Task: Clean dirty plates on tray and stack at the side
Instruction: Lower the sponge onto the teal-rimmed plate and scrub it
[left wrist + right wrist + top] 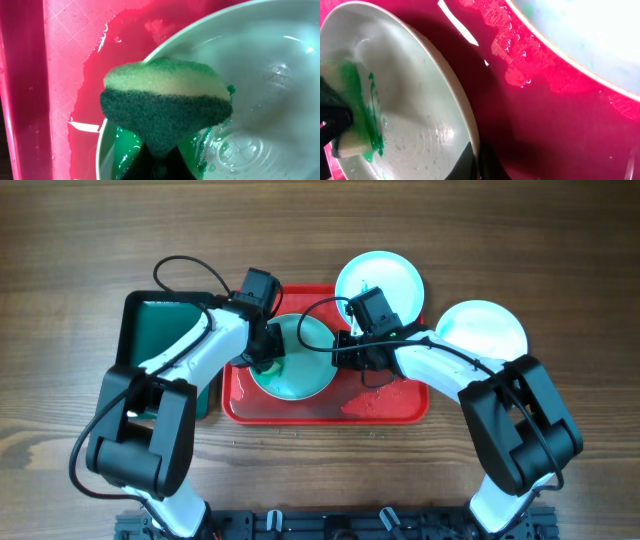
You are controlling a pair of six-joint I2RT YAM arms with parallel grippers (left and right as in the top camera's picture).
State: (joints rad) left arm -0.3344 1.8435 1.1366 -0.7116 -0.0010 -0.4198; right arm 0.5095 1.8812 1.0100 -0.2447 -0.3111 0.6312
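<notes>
The wrist views show what overhead hides: a yellow-and-green sponge pinched in the left claw, pressed on the wet, green-smeared aqua plate. The plate lies in the left half of the red tray, and the right claw clamps its right rim.

One plate lies in the tray, a second plate behind it, a third plate at right.
</notes>
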